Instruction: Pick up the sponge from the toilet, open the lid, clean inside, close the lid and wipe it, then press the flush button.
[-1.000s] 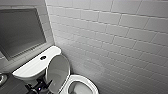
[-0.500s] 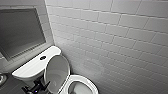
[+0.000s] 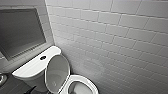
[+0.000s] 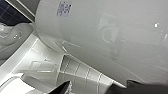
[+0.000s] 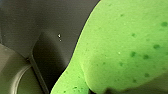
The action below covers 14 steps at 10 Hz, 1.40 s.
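The white toilet [image 3: 35, 68] stands against the tiled wall with its lid [image 3: 58, 72] raised upright over the open bowl [image 3: 81, 87]. The dark round flush button [image 3: 43, 57] sits in the middle of the tank top. In the left wrist view, the lid's glossy white surface [image 4: 105, 37], bearing a small lettered label [image 4: 64, 8], is very close. My left gripper [image 4: 100, 88] is open just short of it, with nothing between its dark fingertips [image 4: 62, 88]. The bright green sponge [image 5: 125, 47] looms large in the right wrist view, and my right gripper [image 5: 112, 90] is shut on it.
A white tiled wall [image 3: 120, 42] runs close along the toilet's right side. A dark framed panel [image 3: 20, 32] hangs on the wall behind the tank. Dark floor [image 3: 12, 87] lies left of the toilet, with a round metal fitting [image 3: 2, 78] at the edge.
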Available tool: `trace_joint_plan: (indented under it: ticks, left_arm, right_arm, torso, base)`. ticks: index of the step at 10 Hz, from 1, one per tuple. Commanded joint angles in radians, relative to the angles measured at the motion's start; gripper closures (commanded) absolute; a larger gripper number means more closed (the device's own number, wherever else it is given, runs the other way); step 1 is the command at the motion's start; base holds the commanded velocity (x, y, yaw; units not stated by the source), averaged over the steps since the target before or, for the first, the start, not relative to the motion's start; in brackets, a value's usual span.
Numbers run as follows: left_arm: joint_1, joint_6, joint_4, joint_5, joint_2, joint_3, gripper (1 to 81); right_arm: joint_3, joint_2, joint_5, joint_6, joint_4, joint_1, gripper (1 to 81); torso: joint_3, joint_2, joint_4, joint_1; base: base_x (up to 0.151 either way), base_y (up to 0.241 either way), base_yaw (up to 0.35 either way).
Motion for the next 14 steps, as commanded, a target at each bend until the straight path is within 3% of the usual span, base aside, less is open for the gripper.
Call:
trace_joint_plan:
  ticks: [1, 3, 5, 6, 7, 9, 11, 13, 14]
  left_arm:
    - [-0.008, 0.004, 0.203, -0.003, -0.039, 0.024, 1.0]
    - [0.083, 0.024, 0.672, 0.123, 0.105, -0.132, 1.0]
    - [0.183, 0.017, 1.041, 0.264, 0.249, -0.348, 1.0]
    - [0.215, 0.011, 1.204, 0.293, 0.306, -0.429, 1.0]
    - [0.265, -0.005, 1.388, 0.378, 0.360, -0.486, 1.0]
    - [0.345, -0.038, 1.559, 0.485, 0.440, -0.570, 1.0]
    - [0.405, -0.039, 1.569, 0.480, 0.513, -0.724, 1.0]
    - [0.459, -0.041, 1.572, 0.410, 0.566, -0.835, 1.0]
    - [0.467, -0.041, 1.595, 0.410, 0.586, -0.867, 1.0]
  right_arm:
    - [0.017, 0.011, -0.056, 0.000, -0.001, 0.014, 81.1]
    - [0.015, 0.005, -0.056, 0.000, -0.001, 0.027, 81.1]
    - [0.014, -0.002, -0.056, -0.003, -0.012, 0.034, 81.1]
    - [0.014, -0.009, -0.056, -0.008, -0.015, 0.036, 81.1]
    - [0.018, -0.015, -0.056, -0.009, -0.015, 0.039, 81.1]
    - [0.020, -0.010, -0.056, -0.009, -0.015, 0.045, 81.1]
    - [0.024, -0.006, -0.056, -0.011, -0.015, 0.045, 81.1]
    - [0.024, -0.001, -0.056, -0.011, -0.015, 0.047, 81.1]
    - [0.024, 0.002, -0.056, -0.011, -0.015, 0.047, 81.1]
  torso:
    - [0.000, 0.000, 0.000, 0.000]
    - [0.000, 0.000, 0.000, 0.000]
    - [0.000, 0.000, 0.000, 0.000]
    - [0.000, 0.000, 0.000, 0.000]
    - [0.000, 0.000, 0.000, 0.000]
    - [0.000, 0.000, 0.000, 0.000]
    - [0.000, 0.000, 0.000, 0.000]
    - [0.000, 0.000, 0.000, 0.000]
    - [0.000, 0.000, 0.000, 0.000]
  base:
    - [0.000, 0.000, 0.000]
    - [0.000, 0.000, 0.000]
    - [0.000, 0.000, 0.000]
    - [0.000, 0.000, 0.000]
    - [0.000, 0.000, 0.000]
    - [0.000, 0.000, 0.000]
    - [0.000, 0.000, 0.000]
    - [0.000, 0.000, 0.000]
    - [0.000, 0.000, 0.000]
